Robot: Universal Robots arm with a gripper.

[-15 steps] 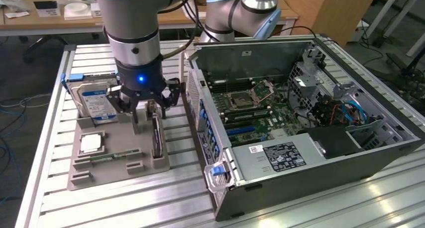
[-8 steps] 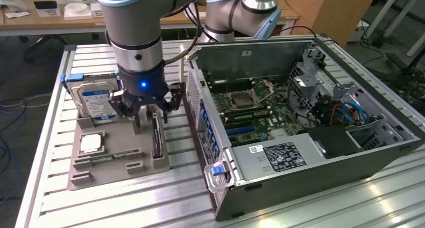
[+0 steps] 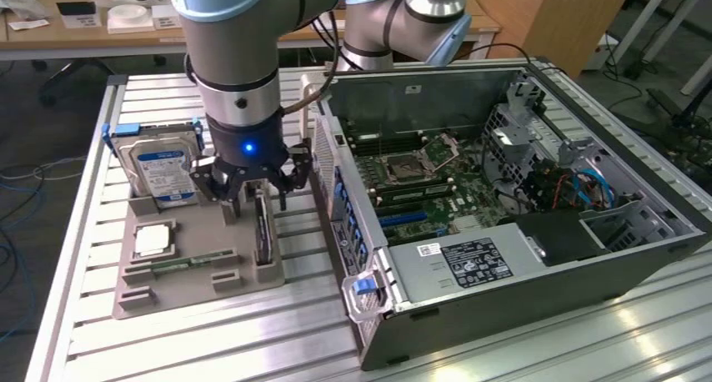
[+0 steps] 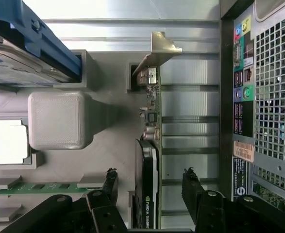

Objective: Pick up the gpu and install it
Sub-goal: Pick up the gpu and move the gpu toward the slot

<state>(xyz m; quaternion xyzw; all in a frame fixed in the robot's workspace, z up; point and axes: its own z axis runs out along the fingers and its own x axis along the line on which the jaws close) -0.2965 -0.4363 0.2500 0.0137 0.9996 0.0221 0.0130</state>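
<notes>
Slats of shiny metal make up the table (image 3: 167, 349) at the bottom of the exterior view. On it, at the lower left, lies a grey tray (image 3: 167, 297) with slots for parts. Nearest in the tray lies a thin green memory stick (image 3: 183, 265), and just behind it sits a square silver chip (image 3: 152, 240).

The gpu (image 3: 263, 236) stands on its thin edge in a slot on the side of the tray next to the computer case (image 3: 501, 265). Its long side runs from near to far, along the case wall. Its shiny metal end plate (image 4: 159, 48) is at the far end, and its black part is at the near end.

The claw (image 3: 256, 211) hangs right over the gpu with its jaws wide open. One black finger (image 4: 193, 189) is on each side of the card, and neither touches it.

Farther back, the hard drive (image 3: 165, 169) stands up in the tray at the upper left. The case lies open on the exterior view's right, with its green board showing.
</notes>
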